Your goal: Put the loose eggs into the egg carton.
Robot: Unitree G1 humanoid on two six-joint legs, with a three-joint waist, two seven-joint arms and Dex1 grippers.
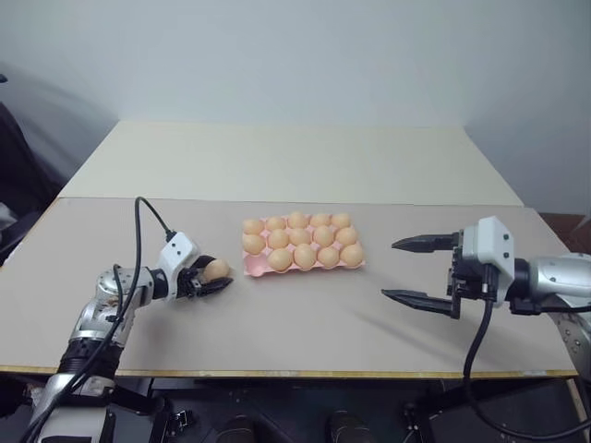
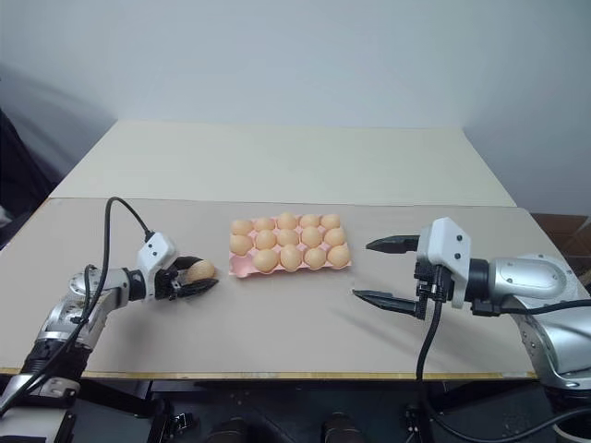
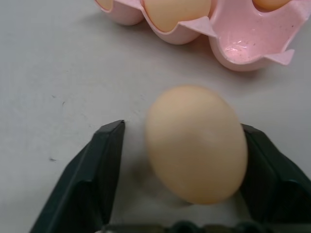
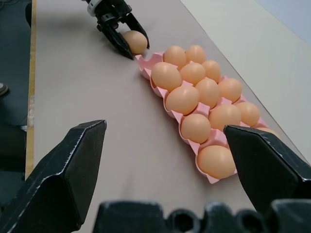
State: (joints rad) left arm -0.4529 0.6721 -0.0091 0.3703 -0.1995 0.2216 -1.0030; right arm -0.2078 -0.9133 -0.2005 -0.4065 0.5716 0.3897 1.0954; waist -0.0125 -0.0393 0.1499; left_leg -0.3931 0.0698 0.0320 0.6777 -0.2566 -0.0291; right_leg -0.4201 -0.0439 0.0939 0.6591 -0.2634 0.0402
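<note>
One loose egg (image 1: 216,269) lies on the table just left of the egg carton (image 1: 251,268), a pink tray with eggs in all cups but the near-left corner cup (image 3: 248,39), which is bare. My left gripper (image 1: 217,279) reaches around the loose egg (image 3: 194,145). One finger (image 3: 272,170) is against the shell and the other finger (image 3: 97,165) stands a small gap away, so the egg is not clamped. My right gripper (image 1: 391,269) hovers wide open to the right of the carton, above the table, holding nothing.
The grey-beige table (image 1: 305,332) stretches well beyond both arms, and a paler table (image 1: 295,157) adjoins it behind. A black cable (image 1: 140,240) loops up from my left wrist. The table's front edge (image 1: 295,373) runs just below both arms.
</note>
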